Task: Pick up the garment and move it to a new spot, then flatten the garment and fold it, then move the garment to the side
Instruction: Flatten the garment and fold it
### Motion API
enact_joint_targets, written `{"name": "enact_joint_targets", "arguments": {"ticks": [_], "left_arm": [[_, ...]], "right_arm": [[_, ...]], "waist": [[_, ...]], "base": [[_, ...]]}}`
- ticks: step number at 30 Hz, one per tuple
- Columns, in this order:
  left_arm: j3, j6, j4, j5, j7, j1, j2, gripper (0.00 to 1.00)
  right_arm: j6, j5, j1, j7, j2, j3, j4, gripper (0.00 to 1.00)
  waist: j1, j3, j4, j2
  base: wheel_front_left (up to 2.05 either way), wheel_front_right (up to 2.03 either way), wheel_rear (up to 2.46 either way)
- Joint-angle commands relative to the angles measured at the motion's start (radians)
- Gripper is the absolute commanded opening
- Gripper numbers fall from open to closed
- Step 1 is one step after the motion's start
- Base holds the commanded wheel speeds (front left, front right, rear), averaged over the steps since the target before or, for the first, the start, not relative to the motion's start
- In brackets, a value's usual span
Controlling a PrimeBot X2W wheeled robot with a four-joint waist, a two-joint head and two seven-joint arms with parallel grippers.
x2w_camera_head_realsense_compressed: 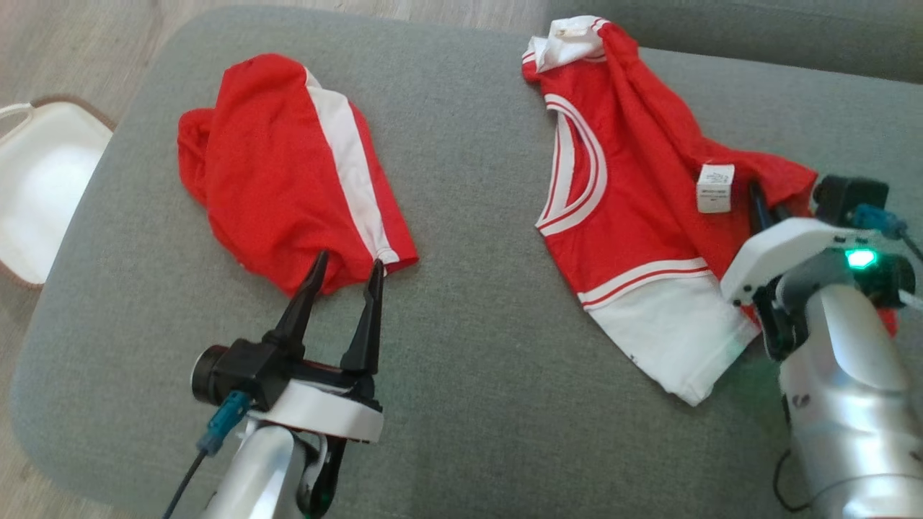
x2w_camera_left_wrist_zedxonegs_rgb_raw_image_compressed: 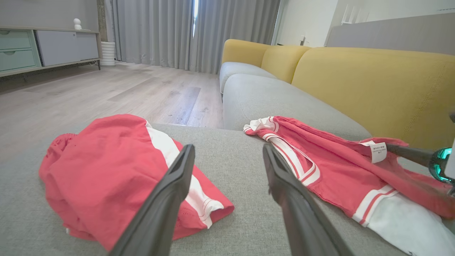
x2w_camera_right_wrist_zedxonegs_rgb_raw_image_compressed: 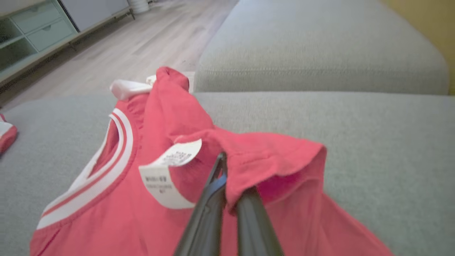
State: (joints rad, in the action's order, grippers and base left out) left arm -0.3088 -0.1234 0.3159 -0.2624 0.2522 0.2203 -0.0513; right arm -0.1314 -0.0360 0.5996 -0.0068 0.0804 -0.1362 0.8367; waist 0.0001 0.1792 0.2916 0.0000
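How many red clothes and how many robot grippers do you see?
Red clothes: 2 (shorts, shirt)
Grippers: 2 (left gripper, right gripper)
Total: 4
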Motion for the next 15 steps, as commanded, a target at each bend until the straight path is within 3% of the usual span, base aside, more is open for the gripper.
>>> {"name": "enact_joint_targets", "arguments": {"ticks": [1,8,15], "left_arm": [[0.043,0.000,-0.028,0.010,0.010,0.026,-0.003,1.00],[0.052,0.000,-0.035,0.011,0.010,0.009,-0.001,1.00],[0.050,0.000,-0.046,0.004,0.010,0.005,0.000,1.00]], "right_arm": [[0.001,-0.013,0.055,-0.018,0.011,0.029,-0.042,0.00],[0.001,-0.030,0.119,0.015,0.072,0.021,-0.142,0.00],[0.001,0.006,0.182,0.149,0.153,-0.006,-0.283,0.00]], "waist": [[-0.0001,-0.017,-0.015,0.0000],[-0.0001,-0.048,-0.053,0.0000],[-0.0001,-0.046,-0.063,0.0000]], "base": [[0.00,0.00,0.00],[0.00,0.00,0.00],[0.00,0.00,0.00]]}}
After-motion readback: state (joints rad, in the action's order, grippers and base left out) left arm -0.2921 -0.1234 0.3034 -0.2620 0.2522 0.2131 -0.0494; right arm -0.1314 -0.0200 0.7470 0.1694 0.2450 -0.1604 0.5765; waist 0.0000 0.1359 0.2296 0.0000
